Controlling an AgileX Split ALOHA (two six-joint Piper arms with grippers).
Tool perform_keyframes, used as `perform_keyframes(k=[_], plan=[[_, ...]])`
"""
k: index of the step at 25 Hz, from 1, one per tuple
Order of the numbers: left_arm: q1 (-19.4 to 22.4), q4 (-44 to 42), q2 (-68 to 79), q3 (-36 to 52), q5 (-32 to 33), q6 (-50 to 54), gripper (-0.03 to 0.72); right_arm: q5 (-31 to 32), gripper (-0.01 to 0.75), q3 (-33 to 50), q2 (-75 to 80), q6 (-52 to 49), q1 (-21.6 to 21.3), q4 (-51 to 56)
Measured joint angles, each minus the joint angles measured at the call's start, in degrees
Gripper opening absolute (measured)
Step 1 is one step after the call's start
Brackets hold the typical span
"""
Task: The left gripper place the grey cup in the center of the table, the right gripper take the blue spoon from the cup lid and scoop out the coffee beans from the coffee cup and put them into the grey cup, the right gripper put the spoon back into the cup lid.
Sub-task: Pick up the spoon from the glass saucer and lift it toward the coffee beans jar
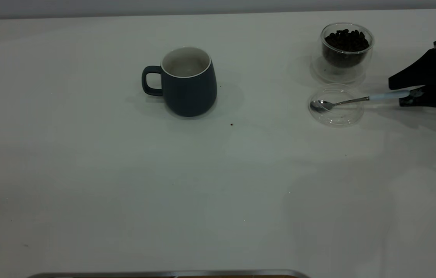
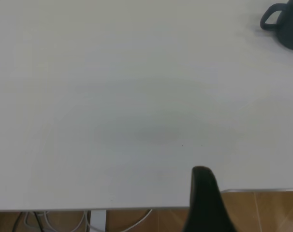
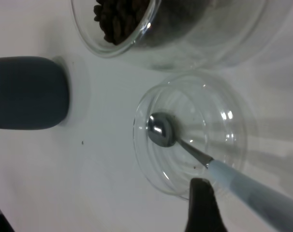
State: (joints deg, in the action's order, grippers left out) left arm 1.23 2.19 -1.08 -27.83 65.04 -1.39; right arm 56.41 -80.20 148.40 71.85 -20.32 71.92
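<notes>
Metal strip (image 1: 167,273) along the near edge, white cables (image 2: 54,221) dangling below it, brown floor (image 2: 262,210) showing beyond it

At the right edge of the exterior view we see the right gripper (image 1: 399,92), a black mechanical hand with wedge-shaped pointed fingers, reaching in low above the surface and pointing toward the left. Its two fingers stand one above the other with a gap between them (whether they press on anything we cannot judge). Of the left gripper we see only one black finger (image 2: 204,203) in its own wrist view.
</notes>
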Motion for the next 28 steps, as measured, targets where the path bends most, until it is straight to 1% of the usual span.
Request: perform_keyframes(k=[8,11,14,16,18,21,24,26,28], plan=[[0.0,0.0,0.0,0.0,0.0,0.13,0.555,1.25,0.534,-0.53,2.24,2.12,3.39,4.11],[0.0,0.0,0.0,0.0,0.0,0.13,0.555,1.28,0.532,-0.53,2.76,2.54,3.83,4.56],[0.0,0.0,0.0,0.0,0.0,0.13,0.555,1.28,0.512,-0.53,2.82,2.79,3.83,4.68],[0.0,0.0,0.0,0.0,0.0,0.13,0.555,1.28,0.485,-0.58,2.82,3.09,3.76,4.73],[0.0,0.0,0.0,0.0,0.0,0.13,0.555,1.28,0.443,-0.59,2.82,3.28,3.76,4.73],[0.0,0.0,0.0,0.0,0.0,0.13,0.555,1.34,0.341,-0.59,2.82,3.4,3.76,4.73],[0.0,0.0,0.0,0.0,0.0,0.13,0.555,2.16,0.187,-0.59,2.82,3.91,3.76,4.73],[0.0,0.0,0.0,0.0,0.0,0.13,0.555,4.34,0.103,-0.59,2.82,4.3,3.76,5.13],[0.0,0.0,0.0,0.0,0.0,0.13,0.555,4.73,0.096,-0.7,2.82,4.43,3.64,5.34]])
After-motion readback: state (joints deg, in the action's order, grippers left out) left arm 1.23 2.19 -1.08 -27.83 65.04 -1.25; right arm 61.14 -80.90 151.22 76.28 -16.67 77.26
